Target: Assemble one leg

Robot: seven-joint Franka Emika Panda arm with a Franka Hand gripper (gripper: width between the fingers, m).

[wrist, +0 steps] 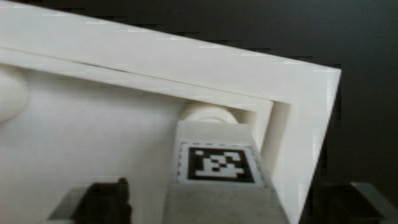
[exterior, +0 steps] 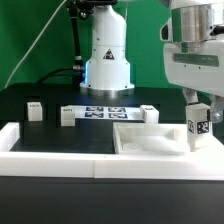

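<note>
Closest to the wrist camera are the gripper's (wrist: 231, 200) two dark fingers (wrist: 107, 202), and they stand apart. A strip of background shows between each one and the leg (wrist: 221, 175) rising between them, so the jaws flank the post without pinching it. That leg is upright, its black-and-white tag (wrist: 217, 164) facing the lens, and it is planted at a corner of the square white panel (wrist: 107, 110). At its foot sits a rounded white form (wrist: 214, 116); whether that is a peg or a socket is too blurred to tell.

In the exterior view the same leg (exterior: 198, 126) stands at about four o'clock, directly under the gripper (exterior: 195, 100), at the three o'clock corner of the panel (exterior: 150, 140). By my reading, the post is being seated at its corner mount, and the fingers bracket it so they can close on it for a turn. That calls for a square grip, since a skewed squeeze could tip the post off its seat.

Out of the way along the back wait a spare leg (exterior: 35, 110) at nine o'clock, another spare leg (exterior: 67, 115) nearer ten, and a third spare leg (exterior: 150, 112) at about three. The marker board (exterior: 105, 112) lies between them, just below the arm base (exterior: 107, 60) at twelve. A long white border rail (exterior: 80, 160) runs across six o'clock, fencing the dark table (exterior: 60, 135), probably so loose parts stay within reach
</note>
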